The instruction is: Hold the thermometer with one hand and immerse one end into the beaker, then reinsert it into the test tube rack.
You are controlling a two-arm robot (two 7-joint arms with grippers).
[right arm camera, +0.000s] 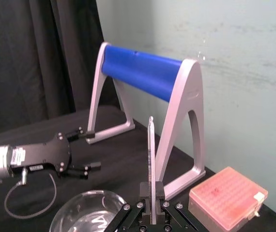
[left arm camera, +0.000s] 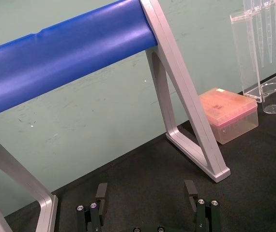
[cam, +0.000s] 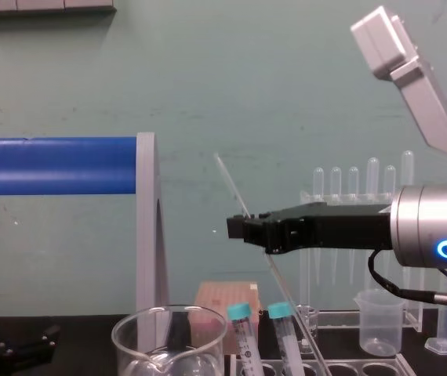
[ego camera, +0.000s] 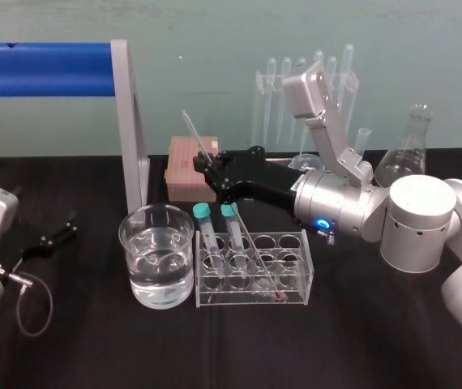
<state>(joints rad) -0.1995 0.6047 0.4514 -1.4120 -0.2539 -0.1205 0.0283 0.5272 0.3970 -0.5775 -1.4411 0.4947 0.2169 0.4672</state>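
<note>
Thermometer [right arm camera: 150, 154]: a long, thin glass rod, likely light and stiff but brittle and slick, so a gentle pinch on the shaft suits it. The right tool [ego camera: 212, 174] is clamped on its upper part. On the worktop [ego camera: 93, 348], the beaker [ego camera: 126, 251] at the left is about half full of clear liquid. To its right, the test tube rack [ego camera: 292, 279] holds the slanting thermometer's lower end and two teal-capped tubes [ego camera: 207, 235]. The left tool [left arm camera: 145, 186] rests at the near left with its fingers apart.
</note>
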